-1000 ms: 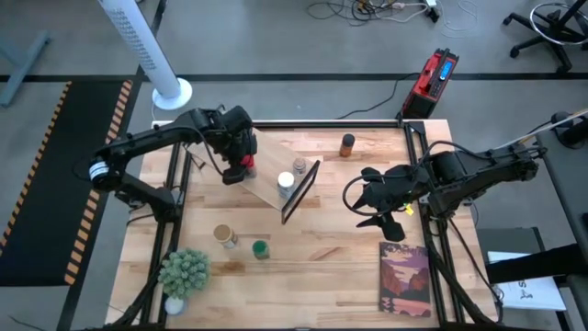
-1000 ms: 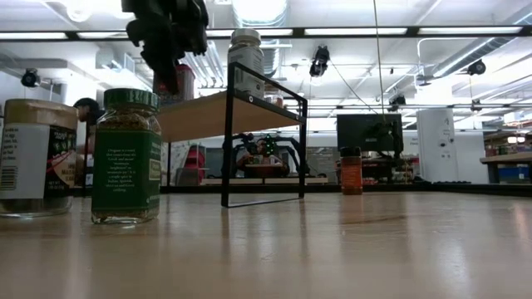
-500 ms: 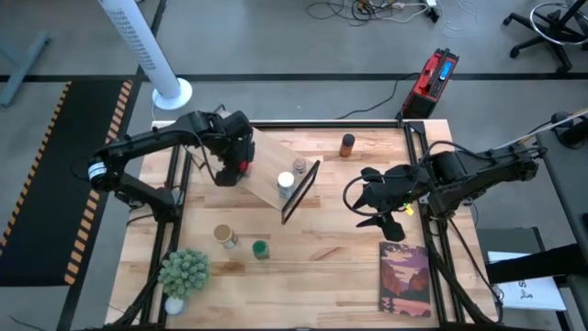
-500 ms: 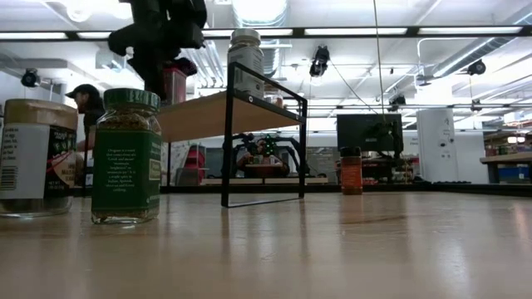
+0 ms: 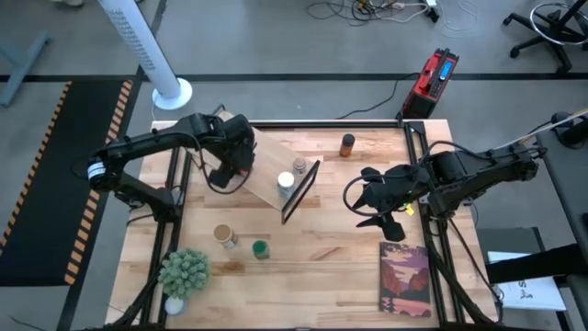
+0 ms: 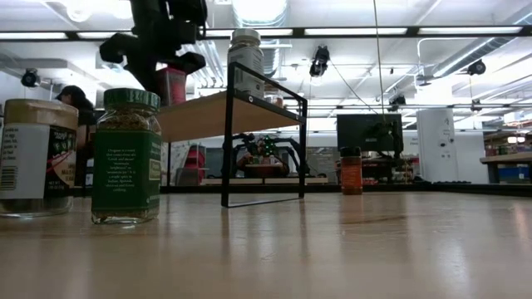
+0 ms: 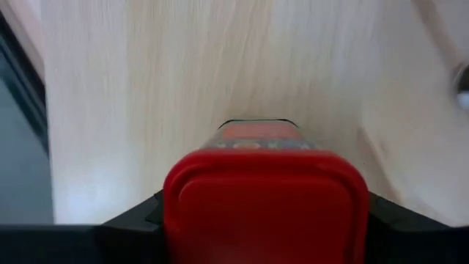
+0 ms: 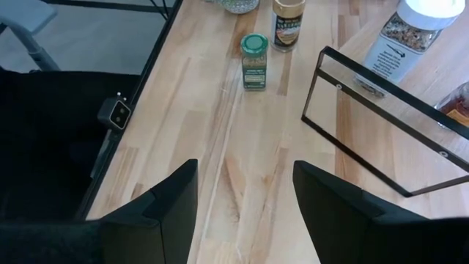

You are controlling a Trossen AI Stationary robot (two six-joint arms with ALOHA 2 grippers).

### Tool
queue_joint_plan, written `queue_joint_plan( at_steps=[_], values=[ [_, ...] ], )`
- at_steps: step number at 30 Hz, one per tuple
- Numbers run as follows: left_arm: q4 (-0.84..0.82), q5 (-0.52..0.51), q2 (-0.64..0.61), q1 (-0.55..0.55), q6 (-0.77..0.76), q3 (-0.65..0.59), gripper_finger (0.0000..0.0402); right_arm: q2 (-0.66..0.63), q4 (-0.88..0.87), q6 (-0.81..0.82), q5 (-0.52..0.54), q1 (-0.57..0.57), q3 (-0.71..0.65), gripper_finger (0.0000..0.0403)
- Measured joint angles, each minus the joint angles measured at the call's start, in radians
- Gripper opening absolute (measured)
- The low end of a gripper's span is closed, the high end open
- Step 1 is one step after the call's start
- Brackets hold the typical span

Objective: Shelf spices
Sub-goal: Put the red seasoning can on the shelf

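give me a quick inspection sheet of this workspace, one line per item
surface: pale wood table.
job's things: red tin held over the slanted shelf; white-lidded jar and silvery-topped jar on the shelf; tan-topped jar, green-lidded jar and brown jar on the table.
clutter: potted plant; book.
grippers: left gripper fingers closed on the red tin; right gripper fingers open, empty, above the table's right side.
cables: loose leads on the floor.
surroundings: red device, white tower fan, office chair base, a person beyond the table.
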Motion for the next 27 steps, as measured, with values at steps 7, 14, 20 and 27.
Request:
queue_joint_plan(
  at_steps=[7,14,20,27],
  values=[
    [0.010,-0.080,0.001,0.001,0.088,-0.002,0.0211,0.000,-0.003,-0.007,0.000,0.000,0.000,0.0199],
    [0.016,-0.082,0.001,0.001,0.095,-0.002,0.0206,0.000,-0.007,-0.017,0.000,0.000,0.000,0.0199],
    [0.023,-0.051,0.002,0.000,0.053,-0.004,0.0236,0.000,-0.007,-0.016,0.000,0.000,-0.005,0.0199],
    [0.031,-0.036,0.003,-0.007,0.051,-0.004,0.0282,0.000,-0.006,-0.016,0.000,-0.001,-0.019,0.0199]
  ],
)
